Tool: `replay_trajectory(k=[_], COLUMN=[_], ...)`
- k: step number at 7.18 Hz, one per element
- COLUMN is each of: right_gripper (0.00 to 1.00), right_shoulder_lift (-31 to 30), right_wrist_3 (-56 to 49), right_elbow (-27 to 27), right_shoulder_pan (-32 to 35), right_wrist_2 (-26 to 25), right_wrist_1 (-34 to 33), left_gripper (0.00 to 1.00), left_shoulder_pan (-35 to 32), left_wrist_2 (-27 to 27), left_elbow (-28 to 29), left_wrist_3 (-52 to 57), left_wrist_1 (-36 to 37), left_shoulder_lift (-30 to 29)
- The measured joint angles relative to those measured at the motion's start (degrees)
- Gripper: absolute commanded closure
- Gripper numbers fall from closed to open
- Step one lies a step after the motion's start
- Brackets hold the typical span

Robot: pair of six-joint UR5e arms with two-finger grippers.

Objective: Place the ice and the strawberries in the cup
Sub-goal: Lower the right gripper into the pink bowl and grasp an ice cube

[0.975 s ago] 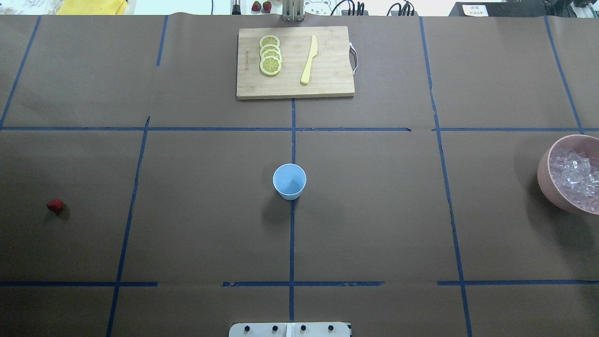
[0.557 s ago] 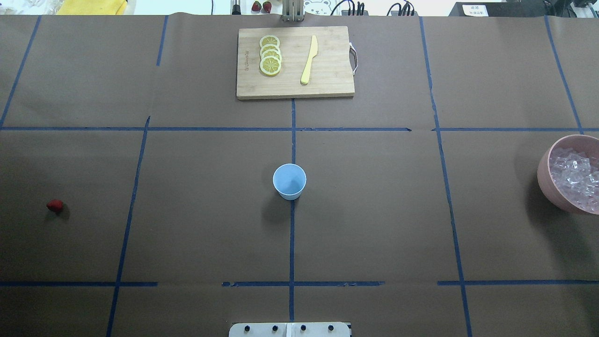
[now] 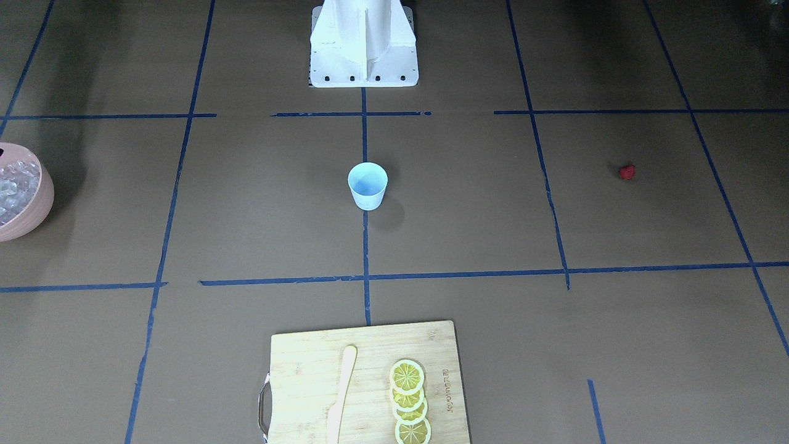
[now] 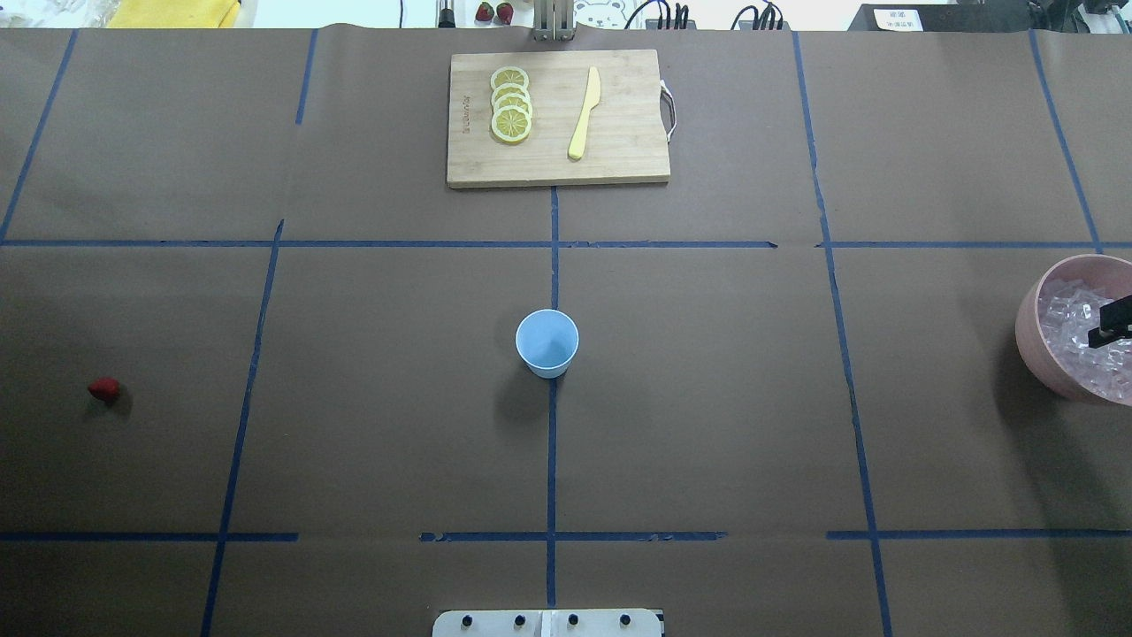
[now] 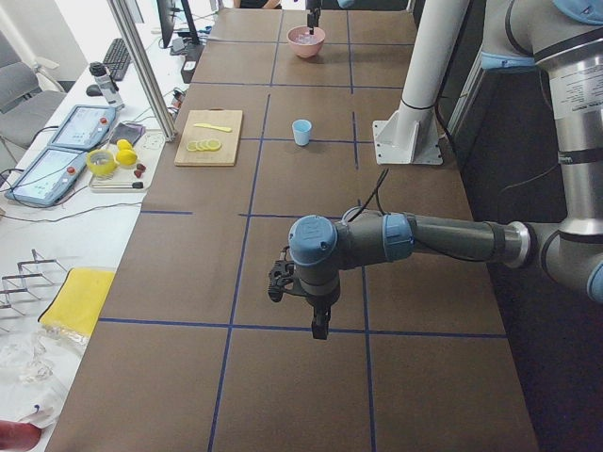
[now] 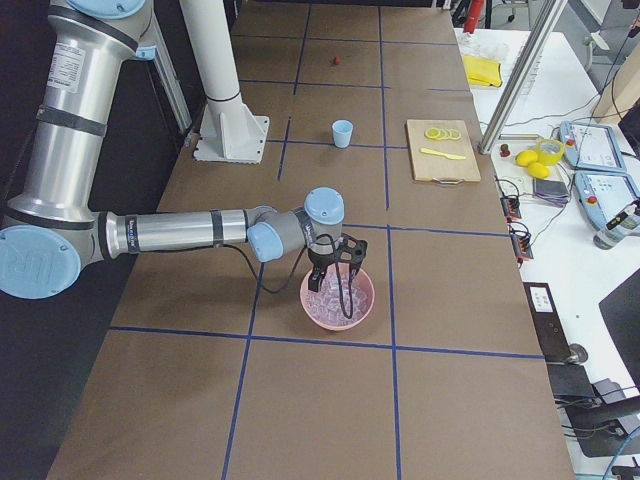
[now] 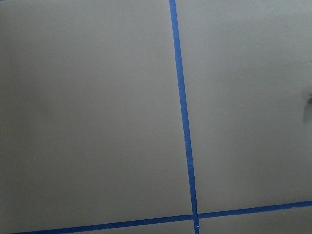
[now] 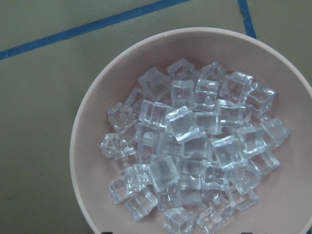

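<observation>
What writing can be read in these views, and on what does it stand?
Cutting board: burnt-in brand mark near the edge opposite its handle, too small to read.
White card beyond the table's far edge: print too blurred to read.
Nothing else is legible.

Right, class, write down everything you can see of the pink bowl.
The bowl is round, pink, smooth and matt, like plastic or ceramic, with a plain rim. It stands upright on the brown table at the robot's far right, close to crossing lines of blue tape. Clear ice cubes lie heaped inside, below the rim. The right gripper hangs just over the ice; whether it touches is unclear.
</observation>
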Motion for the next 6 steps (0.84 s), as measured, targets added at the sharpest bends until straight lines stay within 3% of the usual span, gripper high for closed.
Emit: replay_trajectory(k=[6], right_gripper=[0.13], right_shoulder_lift=[1.9], right_wrist_3=[5.3], right_elbow=[-3.4], right_shoulder_pan=[-2.9], right_wrist_2=[-3.1], right_wrist_1=[0.3], left_gripper=[0.0], left_shoulder_pan=[0.0], left_wrist_2=[0.0], left_elbow=[-0.1], left_wrist_3=[0.1], left_wrist_1=[0.0], left_shoulder_lift=[0.0])
